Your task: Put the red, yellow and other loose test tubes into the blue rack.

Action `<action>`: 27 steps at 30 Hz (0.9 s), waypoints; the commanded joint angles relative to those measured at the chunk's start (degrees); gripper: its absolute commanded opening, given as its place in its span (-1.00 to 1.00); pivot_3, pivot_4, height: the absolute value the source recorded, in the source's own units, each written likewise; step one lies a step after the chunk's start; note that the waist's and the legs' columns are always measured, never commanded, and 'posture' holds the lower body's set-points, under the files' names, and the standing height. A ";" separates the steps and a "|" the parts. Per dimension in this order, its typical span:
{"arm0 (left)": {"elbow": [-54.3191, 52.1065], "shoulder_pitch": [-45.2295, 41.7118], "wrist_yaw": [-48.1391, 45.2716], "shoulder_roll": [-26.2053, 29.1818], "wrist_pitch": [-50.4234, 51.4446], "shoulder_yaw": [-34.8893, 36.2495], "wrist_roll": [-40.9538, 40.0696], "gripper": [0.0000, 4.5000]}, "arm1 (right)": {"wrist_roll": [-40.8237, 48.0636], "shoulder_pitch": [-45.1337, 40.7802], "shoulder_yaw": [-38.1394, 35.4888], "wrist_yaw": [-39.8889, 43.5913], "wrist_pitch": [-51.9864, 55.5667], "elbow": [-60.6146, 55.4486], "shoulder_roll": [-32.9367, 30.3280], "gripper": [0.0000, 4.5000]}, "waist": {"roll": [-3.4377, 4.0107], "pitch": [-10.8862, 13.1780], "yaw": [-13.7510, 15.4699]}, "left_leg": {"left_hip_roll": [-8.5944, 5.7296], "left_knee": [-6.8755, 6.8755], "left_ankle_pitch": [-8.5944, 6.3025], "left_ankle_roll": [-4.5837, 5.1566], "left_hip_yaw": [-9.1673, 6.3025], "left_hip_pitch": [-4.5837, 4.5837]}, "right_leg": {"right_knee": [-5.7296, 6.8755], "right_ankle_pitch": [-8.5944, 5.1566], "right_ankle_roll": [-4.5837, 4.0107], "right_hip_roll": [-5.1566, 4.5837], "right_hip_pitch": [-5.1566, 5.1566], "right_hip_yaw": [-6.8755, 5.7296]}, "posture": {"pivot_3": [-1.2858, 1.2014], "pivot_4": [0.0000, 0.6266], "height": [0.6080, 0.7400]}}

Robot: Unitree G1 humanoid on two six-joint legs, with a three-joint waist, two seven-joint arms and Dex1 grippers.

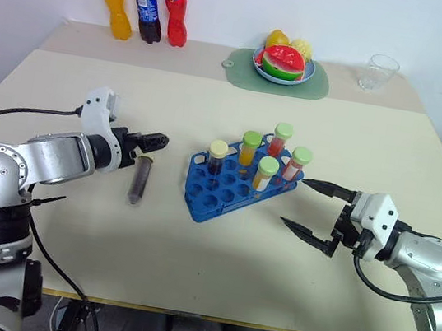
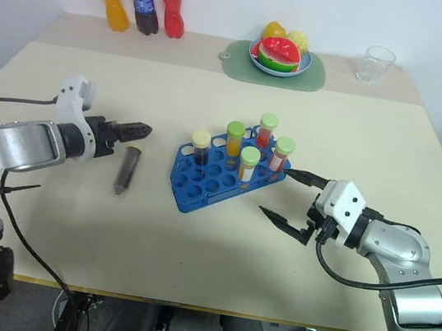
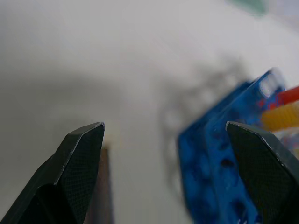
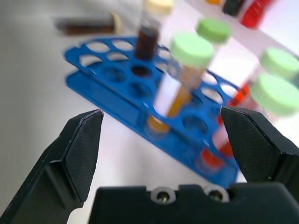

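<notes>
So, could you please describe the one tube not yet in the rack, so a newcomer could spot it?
Find the blue rack mid-table. On its left, near the left gripper, lies a dark brown tube. It alone lies flat on the table; the others stand upright in the rack.

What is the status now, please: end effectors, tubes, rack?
Both end effectors open, empty: left, right. Five tubes stand in blue rack. One dark tube lies loose beside it. Path clear.

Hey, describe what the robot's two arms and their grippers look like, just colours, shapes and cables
Both arms are rounded silver-grey metal segments with white wrist housings. Each left gripper and right gripper has two black, tapered, pointed fingers with a fine woven texture. Black cables loop along each arm.
</notes>
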 commanded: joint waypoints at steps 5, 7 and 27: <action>3.58 -2.70 20.57 -1.83 -6.94 -4.34 -13.05 0.92 | 0.18 -2.01 -0.26 1.92 -1.51 -0.64 -0.87 0.97 | 0.00 0.00 0.56 | -0.23 0.00 0.14 -0.24 0.05 -0.03 | -0.01 0.00 -0.01 -0.08 0.01 -0.01 | 0.03 -0.52 1.00; 5.56 -4.44 24.86 -3.92 -6.87 -4.48 -13.05 0.92 | 0.12 -2.73 -0.31 2.04 -1.57 -0.40 -0.91 0.97 | 0.00 0.00 0.99 | -0.30 0.00 0.19 -0.33 0.14 -0.04 | -0.02 0.00 -0.02 -0.07 0.01 -0.02 | 0.03 -0.52 1.00; 36.73 -18.96 35.15 -6.42 4.36 -12.39 -13.05 -0.55 | -1.02 -2.74 1.39 -1.33 -1.10 -2.18 0.67 1.00 | 0.02 -0.04 1.65 | -0.44 -0.02 0.46 -0.79 0.10 -0.04 | -0.06 0.00 -0.01 -0.07 0.07 -0.02 | 0.03 -0.52 1.00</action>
